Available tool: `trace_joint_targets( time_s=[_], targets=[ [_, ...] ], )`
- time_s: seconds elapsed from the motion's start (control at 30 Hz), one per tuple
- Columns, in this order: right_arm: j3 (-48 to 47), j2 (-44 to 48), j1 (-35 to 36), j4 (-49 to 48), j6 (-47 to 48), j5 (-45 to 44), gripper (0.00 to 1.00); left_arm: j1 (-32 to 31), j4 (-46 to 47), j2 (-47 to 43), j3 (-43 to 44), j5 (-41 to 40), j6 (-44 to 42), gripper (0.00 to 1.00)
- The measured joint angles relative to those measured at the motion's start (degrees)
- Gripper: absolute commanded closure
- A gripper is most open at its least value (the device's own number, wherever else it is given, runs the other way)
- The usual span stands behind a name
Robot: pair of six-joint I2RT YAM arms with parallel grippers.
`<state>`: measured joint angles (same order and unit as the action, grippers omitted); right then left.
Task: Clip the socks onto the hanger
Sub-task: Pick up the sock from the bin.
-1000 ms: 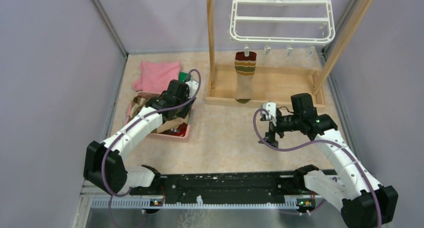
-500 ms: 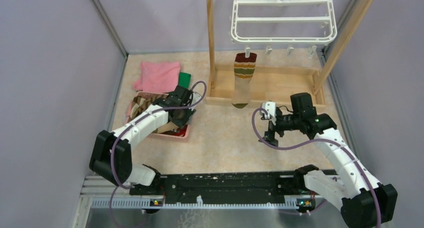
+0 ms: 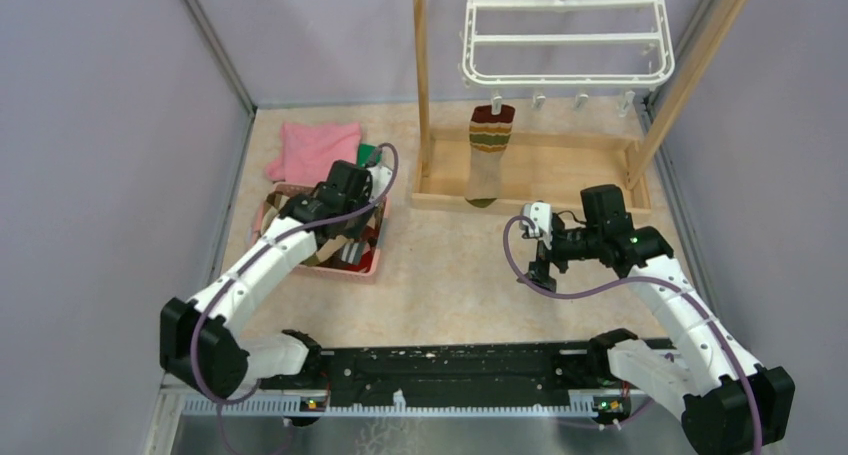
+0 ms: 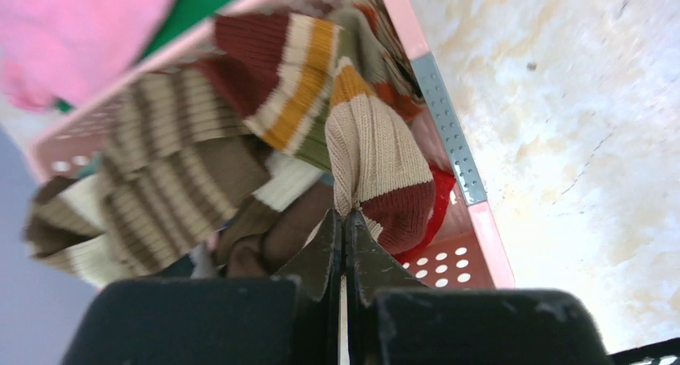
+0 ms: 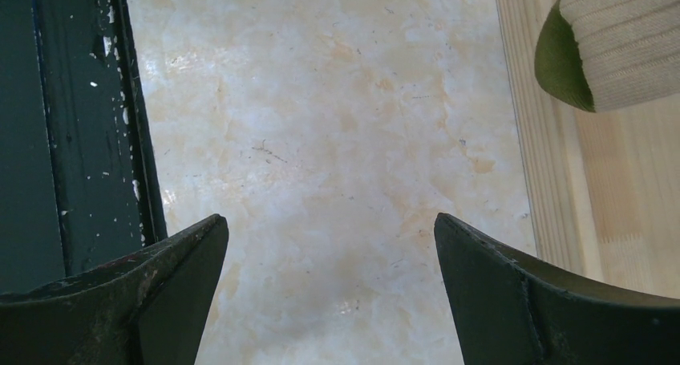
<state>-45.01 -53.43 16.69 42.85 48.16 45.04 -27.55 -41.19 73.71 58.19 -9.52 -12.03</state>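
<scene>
Left claw (image 4: 343, 221) has its two fingers pressed together on a fold of the banded sock (image 4: 377, 160), pinching the tan knit just above its dark red heel. That sock lies in the pink basket (image 4: 491, 249), its red, orange, cream and green bands running up toward the far rim. Brown-and-cream striped socks (image 4: 160, 196) are heaped beside it in the same basket.

A second banded sock (image 3: 487, 155) hangs toe down from a clip on the near edge of the white hanger (image 3: 565, 40), which is hung inside the wooden frame (image 3: 421, 75). The green toe of this sock ends just above the frame's base board.

Right claw (image 5: 329, 225) is spread wide and holds nothing, hovering over the bare speckled table (image 5: 321, 100) near the frame's base. Behind the basket lie a pink cloth (image 3: 315, 150) and, touching it, a green cloth (image 3: 368, 153).
</scene>
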Motion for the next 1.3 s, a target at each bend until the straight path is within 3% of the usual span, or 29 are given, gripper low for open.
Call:
trace_joint_targets(
  time_s=[0.2, 0.5, 0.63, 0.83, 1.1, 1.23, 1.3],
  targets=[
    [0.00, -0.02, 0.00, 0.02, 0.02, 0.48, 0.01, 0.00, 3.65, -11.43, 1.77, 1.81, -0.17, 1.00],
    [0.00, -1.40, 1.18, 0.11, 0.04, 5.09, 0.02, 0.00, 17.57, -23.61, 1.44, 19.89, 0.70, 1.00],
    [-0.11, -2.12, 2.05, 0.70, 0.22, 10.36, 0.02, 0.00, 24.94, -23.50, 0.94, 33.75, 5.18, 1.00],
    [-2.38, -4.74, 2.75, 1.49, -2.23, 18.51, 0.03, -1.16, 43.76, -21.24, -5.18, 50.42, 19.69, 1.00],
    [-10.88, -6.47, 2.80, -1.40, -10.08, 18.43, 0.07, -9.75, 62.69, -13.40, -9.84, 55.54, 33.42, 1.00],
    [-14.43, -6.75, 2.80, -2.89, -12.39, 17.73, 0.16, -13.09, 68.28, -9.51, -9.84, 56.30, 36.65, 1.00],
    [-14.53, -6.78, 2.80, -3.74, -13.90, 17.68, 0.25, -13.88, 70.60, -8.22, -9.84, 56.57, 38.03, 1.00]
  ],
)
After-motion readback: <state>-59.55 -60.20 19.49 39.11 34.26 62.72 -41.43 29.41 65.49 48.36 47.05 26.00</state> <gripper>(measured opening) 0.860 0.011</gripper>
